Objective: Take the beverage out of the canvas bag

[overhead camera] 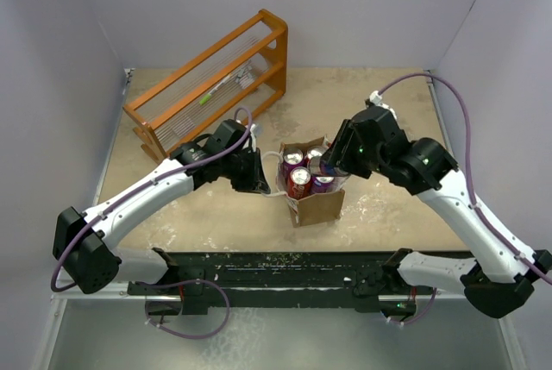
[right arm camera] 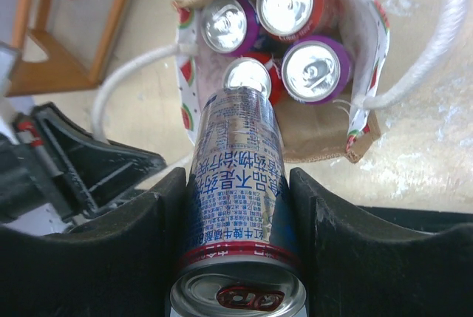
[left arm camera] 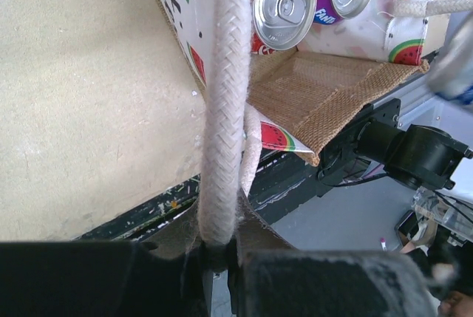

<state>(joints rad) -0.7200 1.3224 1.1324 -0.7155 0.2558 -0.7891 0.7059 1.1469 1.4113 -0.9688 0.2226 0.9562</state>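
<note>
**A:** How far along is taking the beverage out of the canvas bag?

**B:** Partway, I judge. The right tool is pinching a silver-and-blue beverage can, with one finger on each flank. In the right wrist view the can hangs over the bag's open mouth. It seems to be above the rim rather than down among the others. I cannot tell whether its far end is fully clear of the rim. It has not been set down anywhere.

**A:** What else is in the bag?

**B:** Four other cans, upright and packed close, two purple and two red. The bag stands upright on the sandy surface, centre front, between the two arms.

**A:** And the left arm?

**B:** It stretches in diagonally from its base at the lower left, with the wrist turned toward the bag. The left tool is pressed together on a white rope handle. The handle curves slackly from the fingers to the bag's watermelon-print side. I take it to be steadying the bag.

**A:** The right arm's pose?

**B:** From above, it arches in from the right and the forearm slopes down. Its tool sits at the bag's far right corner, angled down and leftward.

**A:** What is left?

**B:** In my judgement, the can must be carried away from the bag and placed on the surface beside it. An orange wooden rack stands well apart at the back left.
</note>
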